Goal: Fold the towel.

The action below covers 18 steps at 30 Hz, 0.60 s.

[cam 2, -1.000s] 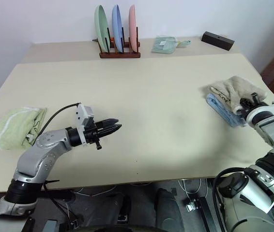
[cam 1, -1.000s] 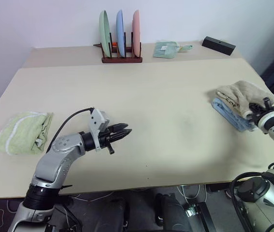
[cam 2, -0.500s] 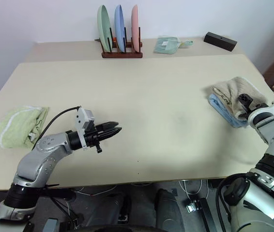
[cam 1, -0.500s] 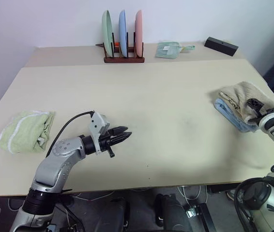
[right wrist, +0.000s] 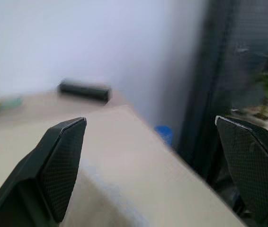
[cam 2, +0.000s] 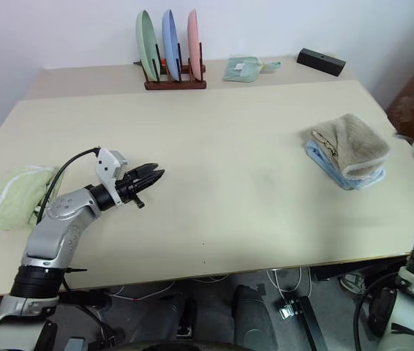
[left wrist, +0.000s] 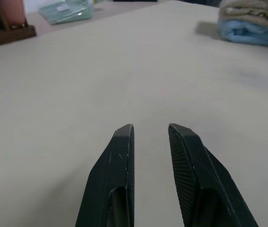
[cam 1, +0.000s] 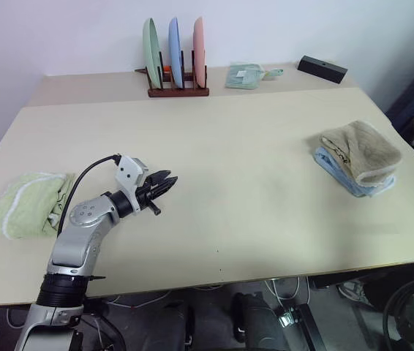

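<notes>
Letting go: in the left eye view the towel sits folded on the light blue towel at right of frame, free of the grip it was in a second ago. Left wrist view: left gripper fingers slightly parted, empty. Right wrist view: right gripper fingers spread wide, released, so the fold looks finished.

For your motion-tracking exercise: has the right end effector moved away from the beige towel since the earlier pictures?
Yes. It has let go and drawn back off the beige towel, which stays folded on the light blue towel.
</notes>
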### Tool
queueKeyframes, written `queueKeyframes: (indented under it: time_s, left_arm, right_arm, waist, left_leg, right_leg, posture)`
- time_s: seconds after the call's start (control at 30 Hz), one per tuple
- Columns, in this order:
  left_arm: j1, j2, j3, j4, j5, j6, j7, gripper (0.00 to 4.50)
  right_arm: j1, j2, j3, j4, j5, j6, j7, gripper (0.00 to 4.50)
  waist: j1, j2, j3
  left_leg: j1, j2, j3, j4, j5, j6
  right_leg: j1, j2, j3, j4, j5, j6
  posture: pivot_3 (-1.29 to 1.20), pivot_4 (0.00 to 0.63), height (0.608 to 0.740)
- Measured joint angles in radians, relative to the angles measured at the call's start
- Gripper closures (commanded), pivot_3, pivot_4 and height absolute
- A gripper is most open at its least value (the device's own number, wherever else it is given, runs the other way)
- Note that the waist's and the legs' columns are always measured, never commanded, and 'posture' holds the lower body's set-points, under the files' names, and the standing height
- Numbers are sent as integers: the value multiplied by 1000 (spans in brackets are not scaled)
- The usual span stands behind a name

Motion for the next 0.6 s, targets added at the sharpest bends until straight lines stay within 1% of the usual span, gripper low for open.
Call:
queueKeyframes:
  time_s: [0.07, 0.17, 0.27, 0.37, 0.43, 0.6]
  left_arm:
    - [4, 1, 2, 3, 11, -16, 5, 3385]
    - [7, -1, 2, 9, 20, -20, 21, 3385]
    - [16, -1, 5, 11, 38, -40, 41, 3385]
    - [33, 16, 21, 16, 57, -61, 53, 3385]
    - [57, 37, 44, 15, 58, -62, 55, 3385]
    - [115, 54, 77, -19, 54, -61, 50, 3385]
  right_arm:
    - [0, 0, 22, 37, -17, -19, 27, 37]
    - [-3, -11, 69, 44, -35, -81, 117, 37]
    - [5, -15, 144, -1, -25, -126, 269, 37]
    - [62, -53, 256, -88, -17, -172, 461, 37]
    - [91, -56, 303, -104, -13, -182, 553, 37]
    - [90, -53, 352, -93, -7, -183, 644, 37]
  waist:
    - [9, 2, 1]
    - [18, 2, 1]
    - [21, 2, 1]
    - [23, 2, 1]
    - [24, 2, 1]
    - [25, 1, 1]
  left_leg:
    - [-1, -1, 0, 0, 0, 0]
    - [-2, -1, 0, 0, 0, 0]
    - [-2, -1, 0, 0, 0, 0]
    - [-2, -1, -1, 0, 0, 0]
    - [-2, -1, -1, 1, 0, 0]
    - [-2, -2, -1, 1, 0, 0]
  right_leg:
    - [-1, -1, 0, 0, 0, 0]
    - [-2, -1, 0, -1, 0, 0]
    - [-2, -1, 0, -1, 0, 0]
    - [-2, -1, 0, -1, 0, 0]
    - [-1, -2, 0, -1, 0, 0]
    - [-1, -3, -1, -1, 0, 0]
  posture:
    - [0, 150, 740]
    - [0, 150, 740]
    - [0, 150, 740]
    - [0, 150, 740]
    - [0, 150, 740]
    - [0, 150, 740]
